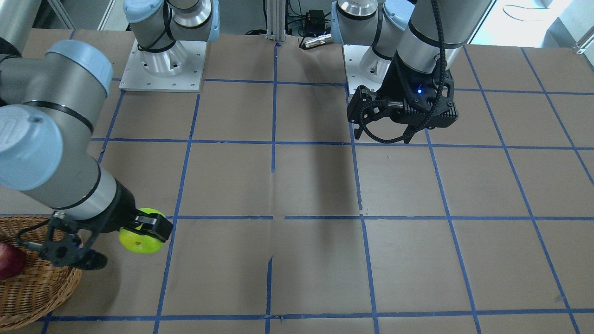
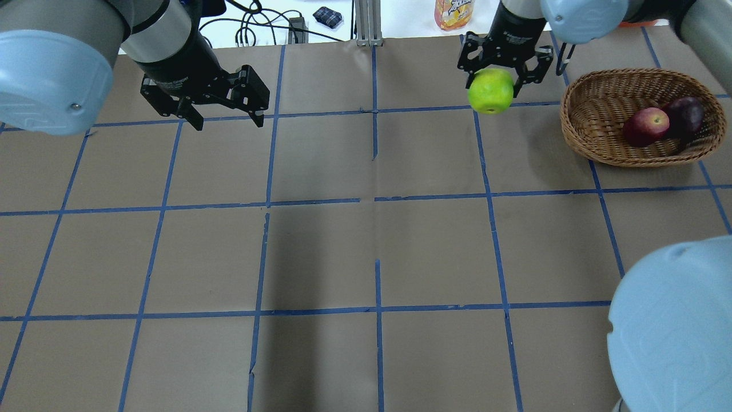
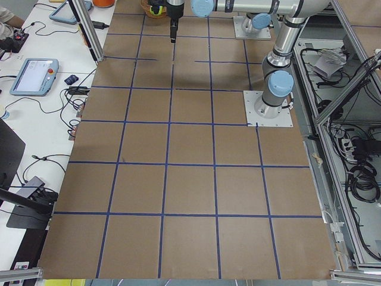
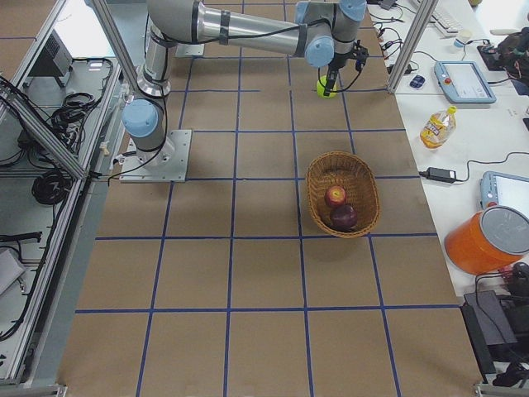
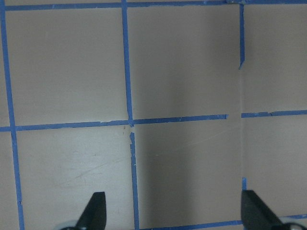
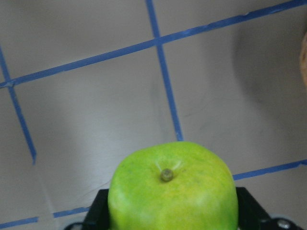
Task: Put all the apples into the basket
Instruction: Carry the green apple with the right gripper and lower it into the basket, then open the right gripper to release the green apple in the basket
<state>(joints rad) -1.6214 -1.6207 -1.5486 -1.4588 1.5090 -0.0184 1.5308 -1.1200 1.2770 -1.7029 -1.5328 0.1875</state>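
Green apple [image 6: 172, 191] is hanging clamped in my right fingers [image 1: 155, 226] above the surface [image 2: 366, 252]; the basket [image 2: 577, 134] is sitting just to its right, holding both red apples [image 2: 646, 126]. Left fingers [image 2: 255, 103] are gaping empty, farther off.

Basket [image 1: 55, 290] partly beyond front view's edge

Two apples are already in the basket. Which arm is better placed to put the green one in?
Right. The right gripper holds the green apple in the air beside the basket; the left gripper hangs open and empty, far across the table.
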